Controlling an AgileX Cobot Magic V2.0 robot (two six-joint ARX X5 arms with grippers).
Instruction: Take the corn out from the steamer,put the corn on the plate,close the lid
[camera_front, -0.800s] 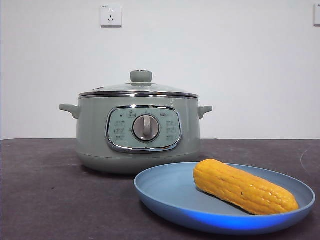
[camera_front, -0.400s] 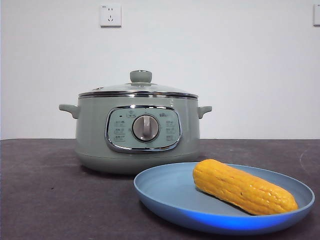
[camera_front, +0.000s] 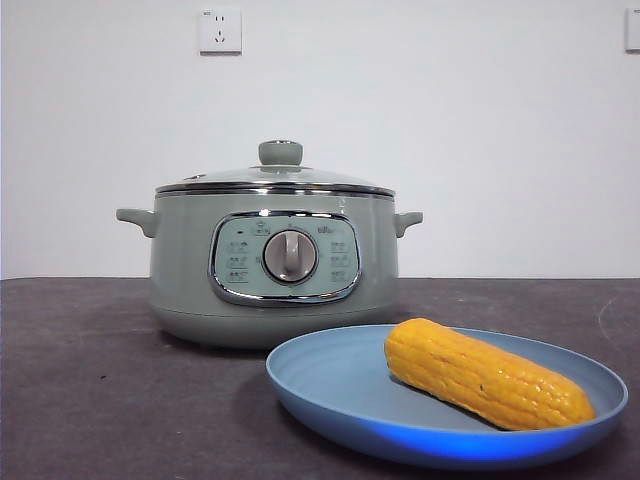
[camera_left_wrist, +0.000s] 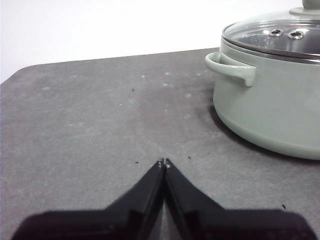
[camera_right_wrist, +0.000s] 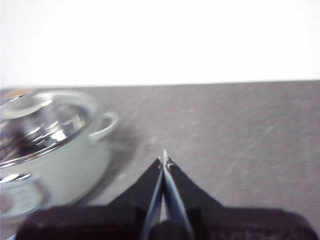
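Now knobbly tapered corn (camera_front: 487, 374) on smooth round plate (camera_front: 330, 385).

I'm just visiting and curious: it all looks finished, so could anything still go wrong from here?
Little, but two things. The corn lies loose on the shallow plate, its tapered end near the rim, so a bump might roll it off. The left pincer and right pincer, both shut, are near the steamer, the left low, the right higher and still moving; a careless move could clip a handle and shift the lid.
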